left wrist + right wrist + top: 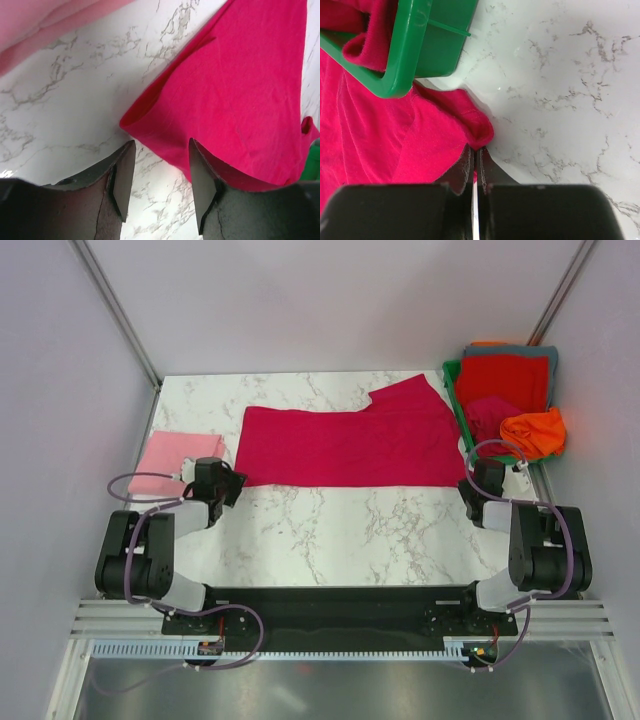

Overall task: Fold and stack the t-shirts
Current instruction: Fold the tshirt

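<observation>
The crimson t-shirt (345, 445) is a soft, matte knit, folded lengthwise into a long flat band across the middle of the white, grey-veined marble-look surface (340, 530), with one short sleeve jutting out as an angular flap at its far right end. Its cloth lies mostly smooth, with faint creases and a rolled, doubled edge along the near hem. At the shirt's near right corner the right gripper (475, 152) is clenched, its dark fingers pressed together on a small puckered bunch of the hem. At the shirt's near left corner the left gripper (160, 150) is released, jaws standing apart with the shirt's edge between them; one finger lies over the cloth's edge and the other over the marble. Just left of the shirt lies the light pink t-shirt (175, 460), a neat folded rectangle, apart from it. Touching the shirt's right end is the green bin (400, 65), hard glossy plastic with a thick rim, its corner resting over the crimson cloth. Heaped in it are a red t-shirt (505, 380), a crumpled orange t-shirt (535, 432), a grey t-shirt (545, 355) and a magenta t-shirt (488, 415).
</observation>
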Robot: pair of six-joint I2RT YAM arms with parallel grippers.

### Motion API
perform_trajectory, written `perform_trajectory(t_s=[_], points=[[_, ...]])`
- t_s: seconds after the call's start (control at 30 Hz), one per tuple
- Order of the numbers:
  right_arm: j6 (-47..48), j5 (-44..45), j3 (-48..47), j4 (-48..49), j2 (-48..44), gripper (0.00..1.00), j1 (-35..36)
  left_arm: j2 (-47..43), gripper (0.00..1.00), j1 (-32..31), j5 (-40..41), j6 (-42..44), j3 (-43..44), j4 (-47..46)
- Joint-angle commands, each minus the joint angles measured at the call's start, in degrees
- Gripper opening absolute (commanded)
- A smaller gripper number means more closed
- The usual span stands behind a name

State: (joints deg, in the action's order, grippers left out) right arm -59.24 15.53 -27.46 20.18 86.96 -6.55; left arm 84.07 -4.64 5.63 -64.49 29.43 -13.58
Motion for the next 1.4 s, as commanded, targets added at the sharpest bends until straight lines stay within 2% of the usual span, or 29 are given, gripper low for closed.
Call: perform_trajectory(t_s=[0.0, 0.07, 0.1, 0.17, 0.2, 0.23, 0.27, 0.53, 0.67, 0.8, 1.03, 1.17, 1.37], points=[[0.44, 1.7, 1.01, 1.0, -1.44, 0.0, -0.31, 3.02, 0.54, -0.37, 4.83, -4.15, -0.08, -3.02], [0.44, 1.61, 1.18, 1.08, -1.7, 0.0, -0.31, 4.43, 0.49, -0.37, 4.92, -4.85, 0.27, -4.43], [0.44, 1.7, 1.27, 1.08, -1.96, 0.0, -0.31, 5.04, 0.38, -0.37, 4.92, -4.94, 0.62, -4.43], [0.62, 1.79, 1.45, 1.0, -2.32, 0.0, -0.31, 5.58, 0.27, -0.37, 5.09, -4.85, 1.07, -4.08], [0.79, 1.79, 1.62, 0.91, -3.1, 0.0, -0.31, 5.58, 0.11, -0.37, 5.79, -5.2, 0.98, -4.08], [1.14, 2.05, 1.62, 0.73, -3.55, 0.0, -0.22, 5.14, 0.04, -0.37, 6.06, -5.21, 0.81, -3.99], [1.23, 2.31, 1.54, -0.4, -4.42, 0.0, -0.22, 4.96, 0.02, -0.37, 6.15, -4.77, 0.98, -3.73], [2.03, 3.37, -3.38, -13.76, -9.87, 0.0, 1.18, -0.13, 0.02, -0.37, 7.47, -1.25, 5.46, 6.81], [2.03, 3.63, -4.52, -19.46, -17.76, 0.0, 1.18, -6.63, 0.02, -0.37, 7.47, 1.02, 6.16, 10.67], [2.46, 3.9, -8.56, -26.67, -25.51, 0.0, 1.18, -14.18, 0.02, -0.37, 7.82, 3.4, 9.94, 19.02], [4.31, 3.19, -22.51, -38.54, -38.17, 0.0, 1.27, -31.4, 0.02, -0.19, 7.82, 8.76, 22.39, 36.05], [6.85, 1.88, -31.84, -44.08, -43.18, 0.0, 1.18, -35.81, 0.02, -0.1, 7.47, 12.1, 31.72, 44.23], [9.14, -0.15, -46.35, -48.48, -43.28, 0.0, 1.18, -38.28, 0.02, -0.01, 6.15, 13.42, 43.51, 50.67]])
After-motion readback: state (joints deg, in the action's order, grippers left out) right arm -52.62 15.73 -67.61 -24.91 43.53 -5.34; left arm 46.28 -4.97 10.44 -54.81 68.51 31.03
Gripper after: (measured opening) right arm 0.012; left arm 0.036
